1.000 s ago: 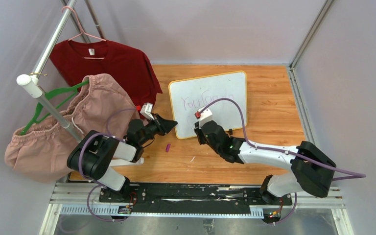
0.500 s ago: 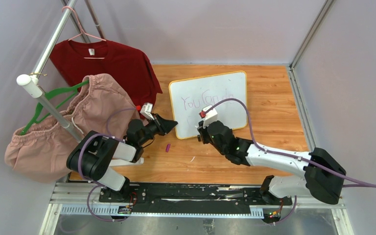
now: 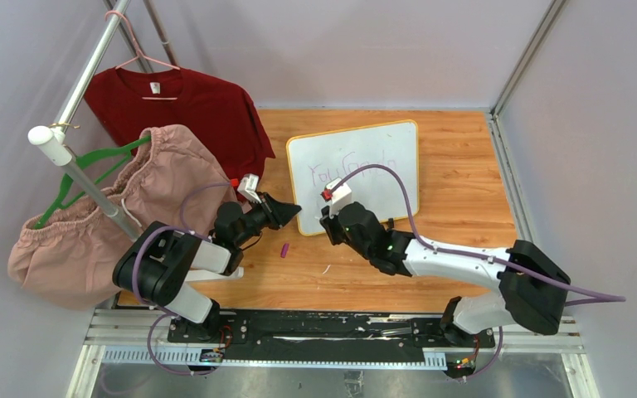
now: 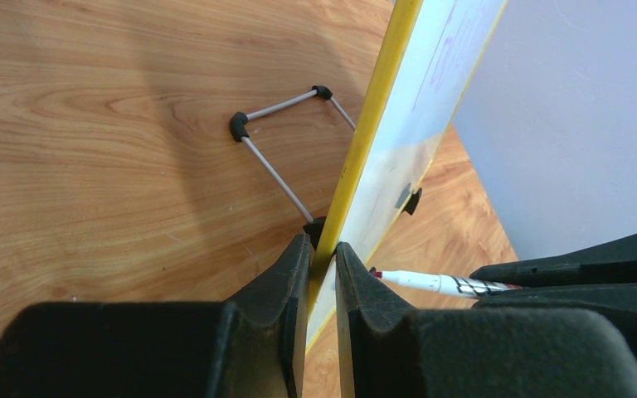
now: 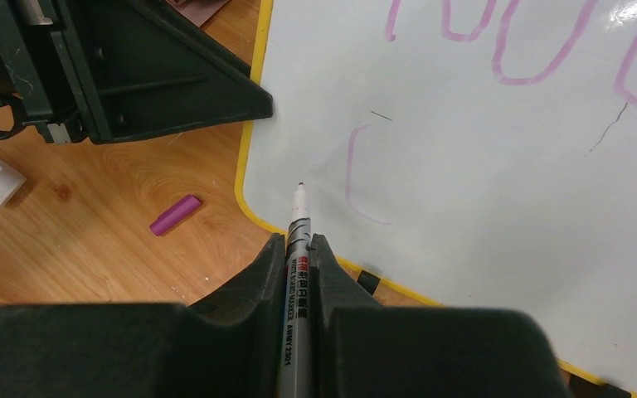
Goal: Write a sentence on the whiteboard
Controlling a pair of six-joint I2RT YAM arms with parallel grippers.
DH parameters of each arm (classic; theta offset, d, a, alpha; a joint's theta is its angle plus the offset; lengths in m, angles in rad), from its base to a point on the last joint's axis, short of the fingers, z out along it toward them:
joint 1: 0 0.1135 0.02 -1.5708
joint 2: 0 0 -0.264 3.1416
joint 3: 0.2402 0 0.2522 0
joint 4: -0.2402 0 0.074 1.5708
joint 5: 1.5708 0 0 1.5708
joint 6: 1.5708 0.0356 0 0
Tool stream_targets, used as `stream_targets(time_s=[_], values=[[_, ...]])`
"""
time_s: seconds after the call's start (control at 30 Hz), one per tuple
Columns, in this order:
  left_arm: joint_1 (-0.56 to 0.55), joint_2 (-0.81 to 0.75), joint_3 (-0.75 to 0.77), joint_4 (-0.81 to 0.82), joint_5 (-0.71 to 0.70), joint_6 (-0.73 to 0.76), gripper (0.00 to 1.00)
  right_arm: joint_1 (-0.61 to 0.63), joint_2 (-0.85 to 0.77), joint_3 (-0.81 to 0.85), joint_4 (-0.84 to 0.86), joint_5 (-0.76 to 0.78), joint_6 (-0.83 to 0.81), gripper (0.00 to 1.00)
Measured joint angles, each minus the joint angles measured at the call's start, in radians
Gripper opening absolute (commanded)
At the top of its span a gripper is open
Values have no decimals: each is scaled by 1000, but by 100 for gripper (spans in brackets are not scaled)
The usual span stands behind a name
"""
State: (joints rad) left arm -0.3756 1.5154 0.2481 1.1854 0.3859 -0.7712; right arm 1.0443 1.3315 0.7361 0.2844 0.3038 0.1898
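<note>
Wood tabletop, grey walls round it; a clothes rail w/ a red shirt and a pink garment hangs well outboard of the left gripper. Between the two grippers the whiteboard stands leaning back on a wire stand. That left gripper is closed down on the board's yellow frame at the side edge, one pad each side, steadying it. The right gripper is clamped on a thin marker, nib poking out ahead of the fingers over the lower-left of the white face; can't tell if the nib touches. The sentence, in purple, runs across the board above & beyond the nib, and one curved stroke of a second line sits just right of it. A small purple cap lies on the wood left of the right gripper, apart from the board.

By the looks: board is light, stiff, slick-faced, and on that thin stand prob tips or slides under pen pressure, so the frame edge is the spot to hold. Marker is slim & slippery; grip mid-barrel, press lightly
</note>
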Motion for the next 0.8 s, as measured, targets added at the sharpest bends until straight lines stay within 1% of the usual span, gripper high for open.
stream_targets(time_s=[0.47, 0.8], values=[[0, 0, -2, 10, 6, -6, 0, -22, 53, 19, 9, 22, 18, 0], [0, 0, -3, 10, 6, -6, 0, -37, 54, 19, 14, 22, 32, 0]])
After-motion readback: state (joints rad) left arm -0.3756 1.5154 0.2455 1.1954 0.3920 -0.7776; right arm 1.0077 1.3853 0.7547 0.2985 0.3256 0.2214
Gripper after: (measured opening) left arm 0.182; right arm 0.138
